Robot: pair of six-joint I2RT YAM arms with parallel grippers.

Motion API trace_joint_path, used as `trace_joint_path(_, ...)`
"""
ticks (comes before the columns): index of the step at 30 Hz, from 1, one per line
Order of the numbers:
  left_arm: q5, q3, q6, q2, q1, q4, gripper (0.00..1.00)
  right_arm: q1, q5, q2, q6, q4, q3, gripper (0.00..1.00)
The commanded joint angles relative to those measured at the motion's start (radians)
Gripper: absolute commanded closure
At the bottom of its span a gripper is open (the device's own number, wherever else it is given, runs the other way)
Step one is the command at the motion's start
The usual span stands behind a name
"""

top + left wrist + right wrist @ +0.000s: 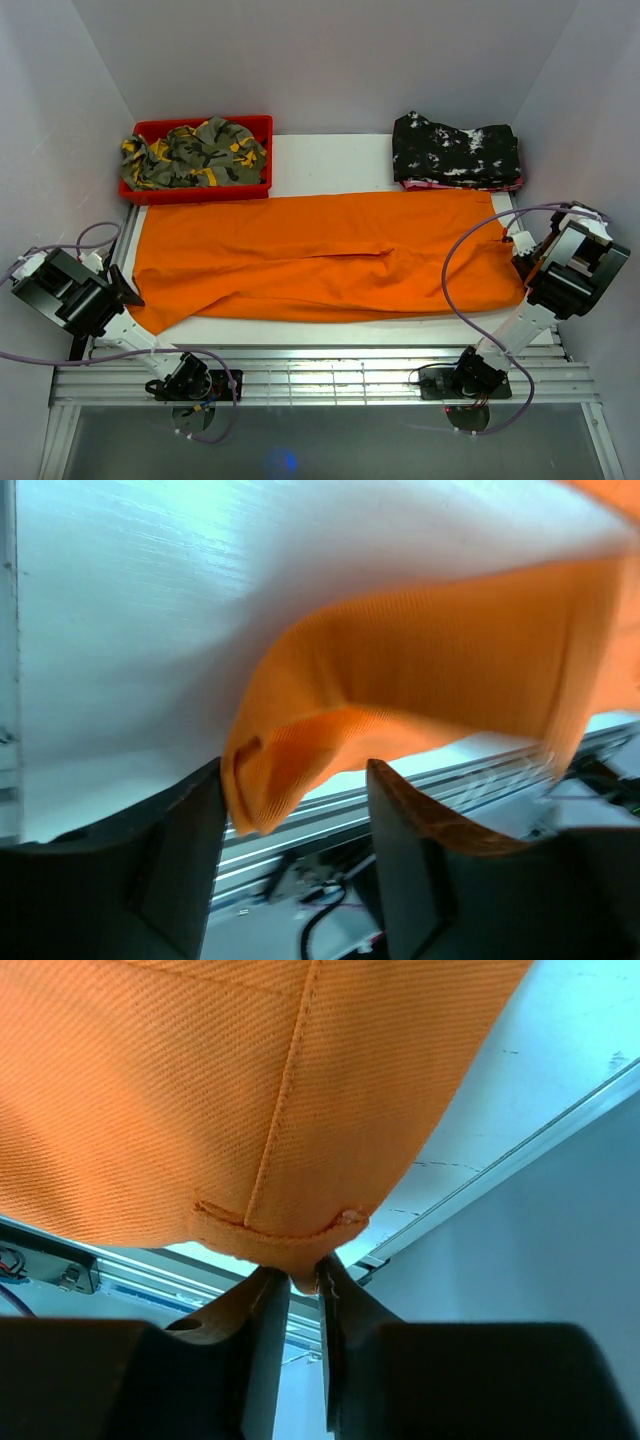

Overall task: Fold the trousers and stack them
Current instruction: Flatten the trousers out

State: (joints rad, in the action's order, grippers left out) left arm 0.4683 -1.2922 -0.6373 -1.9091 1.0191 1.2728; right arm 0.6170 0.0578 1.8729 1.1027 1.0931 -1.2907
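Left arm: folded low at the table's left edge, with its left gripper [125, 291] pointing in at the cloth's near-left corner.
Left gripper state: jaws stand well apart; a hem corner of the trousers [320, 260] droops between them and brushes one finger [195, 820], with nothing clamped.
Right arm: elbow raised at the right edge, with the right gripper [519, 251] reaching in at the cloth's right end.
Right gripper state: fingers nearly together, pinching a seamed edge of the trousers.
Trousers position: spread flat across the middle of the white table [330, 155].
Trousers axis: long axis runs left to right, legs towards the left.
Behind: a red bin [200, 190] holds a camouflage garment [195, 152]; a black speckled garment [455, 148] lies folded at the far right.
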Motion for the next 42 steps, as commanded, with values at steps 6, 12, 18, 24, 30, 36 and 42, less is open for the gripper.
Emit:
trace_joint_path(6,-0.077,0.011,-0.151,0.217,0.012,-0.128,0.25,0.004,0.065,-0.031,0.060,0.025,-0.016,0.38)
trace_joint_path(12,-0.028,0.017,-0.193,0.309,-0.053,-0.122,0.33,-0.010,-0.016,-0.063,0.101,0.074,-0.093,0.40)
trace_joint_path(18,-0.026,0.097,-0.370,0.358,-0.174,0.049,0.31,-0.048,-0.035,-0.087,0.137,0.093,-0.041,0.47)
trace_joint_path(24,-0.140,0.250,-0.502,0.441,-0.300,0.059,0.31,-0.102,-0.047,-0.084,0.105,0.070,0.024,0.53)
trace_joint_path(30,-0.296,0.413,-0.519,0.527,-0.300,-0.167,0.30,-0.126,-0.044,-0.034,0.019,-0.022,0.082,0.54)
trace_joint_path(36,-0.500,0.589,-0.547,0.495,-0.287,-0.372,0.45,-0.126,0.017,0.031,-0.026,-0.111,0.105,0.53)
trace_joint_path(42,-0.577,0.596,-0.568,0.404,-0.240,-0.460,0.75,-0.126,0.050,0.055,-0.049,-0.122,0.068,0.53)
